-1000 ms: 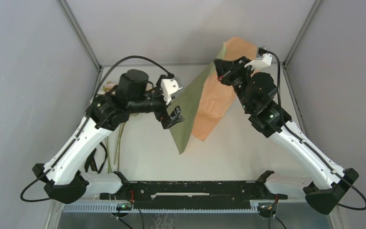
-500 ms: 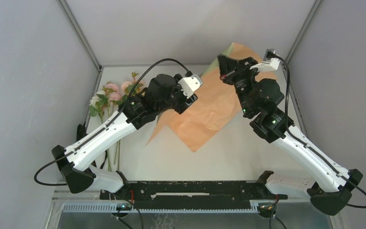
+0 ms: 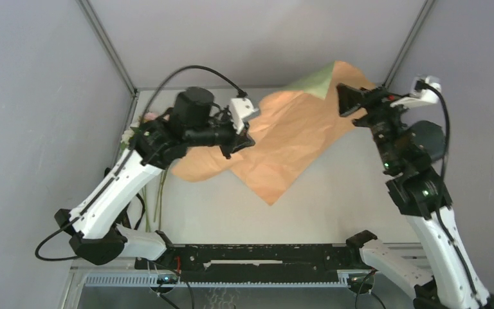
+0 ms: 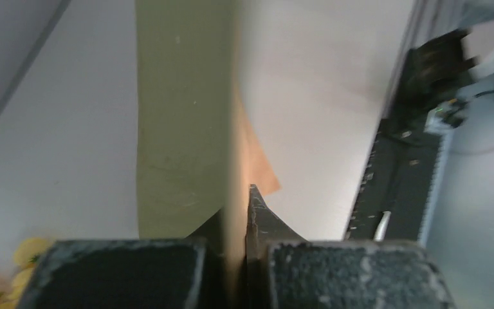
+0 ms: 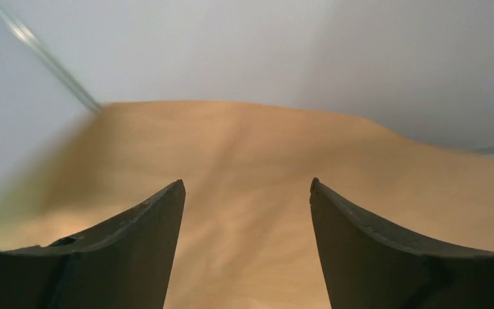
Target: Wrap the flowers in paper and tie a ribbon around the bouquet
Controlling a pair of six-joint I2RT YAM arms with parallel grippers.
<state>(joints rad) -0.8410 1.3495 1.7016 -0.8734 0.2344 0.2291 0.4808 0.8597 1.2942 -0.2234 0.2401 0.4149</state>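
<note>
Peach paper (image 3: 283,145); flowers (image 3: 146,118) behind left arm (image 3: 125,183)

Peach side up, the paper (image 3: 289,145) (olive corner behind) — left gripper (image 3: 245,141) at edge

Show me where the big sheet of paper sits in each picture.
Top view: paper spread across the middle, peach side up.
Left wrist: paper edge-on, pinched in the shut left hand.
Right wrist: paper, peach, behind the open right hand.
Shared landmark: black rail, top and left-wrist views only.
</note>
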